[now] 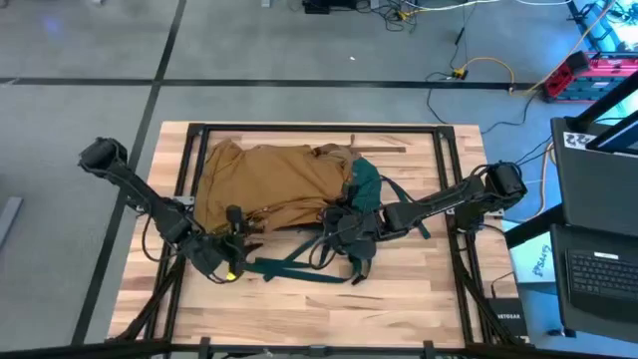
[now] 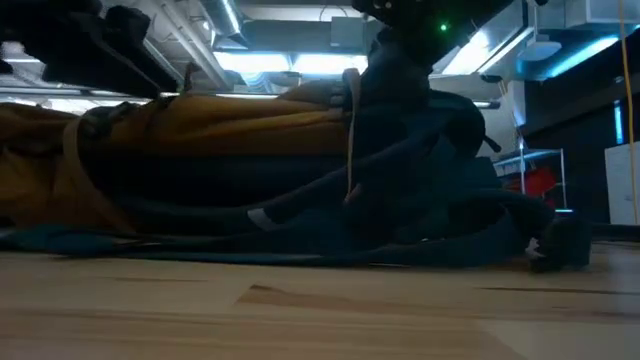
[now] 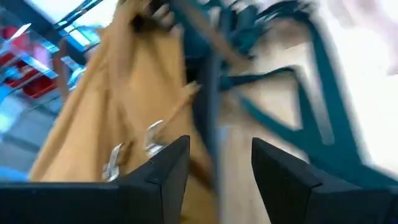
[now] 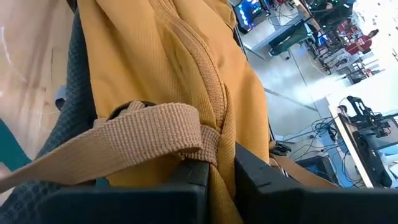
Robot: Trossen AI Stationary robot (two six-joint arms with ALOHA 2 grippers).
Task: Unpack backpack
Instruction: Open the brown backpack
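While the backpack (image 1: 274, 184) lies flat across the upper middle of the table (image 1: 419, 294), I see my right claw (image 4: 221, 177) pinched narrow on its tan fabric beside a webbing loop (image 4: 149, 134). My left claw (image 3: 214, 165) sits wide at the pack's lower left edge, a teal strap (image 3: 208, 93) between its fingers.

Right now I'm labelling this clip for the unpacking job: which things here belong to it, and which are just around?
Belongs to the job:
- backpack
- left gripper, open, beside its straps
- right gripper, shut on the backpack's tan fabric

Just around:
- wooden table
- laptop, off the table
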